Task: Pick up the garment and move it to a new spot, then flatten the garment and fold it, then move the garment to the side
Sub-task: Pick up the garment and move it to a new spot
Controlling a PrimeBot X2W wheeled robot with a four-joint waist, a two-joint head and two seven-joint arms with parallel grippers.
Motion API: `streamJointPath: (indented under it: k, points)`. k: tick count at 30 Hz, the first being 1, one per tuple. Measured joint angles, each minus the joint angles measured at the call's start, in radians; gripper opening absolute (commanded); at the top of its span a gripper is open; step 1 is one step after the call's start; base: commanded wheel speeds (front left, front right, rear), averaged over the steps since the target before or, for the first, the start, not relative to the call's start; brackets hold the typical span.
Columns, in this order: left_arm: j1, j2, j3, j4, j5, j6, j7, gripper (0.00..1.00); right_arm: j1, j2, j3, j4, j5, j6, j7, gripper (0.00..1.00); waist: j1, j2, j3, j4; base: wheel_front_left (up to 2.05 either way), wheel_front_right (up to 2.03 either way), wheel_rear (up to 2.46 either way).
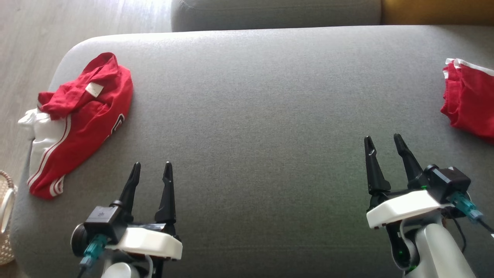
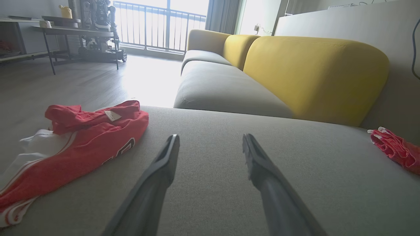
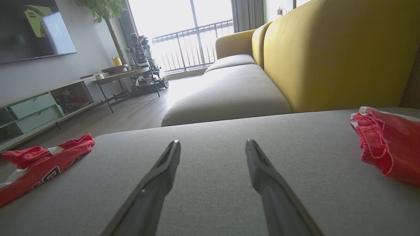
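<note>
Both the left gripper [image 1: 152,165] and the right gripper [image 1: 383,137] are held spread and empty above the grey sofa cushion [image 1: 254,96]. The crumpled red-and-white garment [image 1: 83,119] lies ahead and to the left of the left gripper, well apart from it, with its white part drooping over the cushion's edge. If only a loose top fold is pinched, the rest could be dragged off onto the floor. A second red garment [image 1: 469,98], ahead and to the right of the right gripper, could be taken by mistake.

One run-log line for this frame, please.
left gripper: open, empty | right gripper: open, empty | red-and-white garment: crumpled, left end of grey cushion | red garment: right edge | contact: none
</note>
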Motion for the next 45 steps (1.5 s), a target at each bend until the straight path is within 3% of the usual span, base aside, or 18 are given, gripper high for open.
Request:
streamJointPath:
  k: [9, 31, 45]
  points:
    - [0.0, 0.0, 0.003, -0.001, 0.0, 0.001, 0.0, 1.0, 0.002, 0.0, 0.024, -0.001, 0.001, 0.0, 0.0, 1.0, 0.0, 0.0, 0.0, 0.08, 0.0, 0.0, 0.0]
    - [0.037, 0.0, 0.063, -0.007, 0.0, 0.0, 0.0, 1.0, 0.039, 0.001, 0.098, 0.009, 0.01, 0.0, -0.001, 1.0, 0.0, 0.0, -0.017, 0.373, 0.0, 0.0, 0.0]
    - [0.058, 0.001, 0.063, -0.027, 0.0, 0.01, 0.0, 1.0, 0.039, 0.002, 0.139, 0.026, 0.01, 0.0, -0.001, 1.0, 0.0, 0.0, -0.034, 0.413, 0.0, 0.0, 0.0]
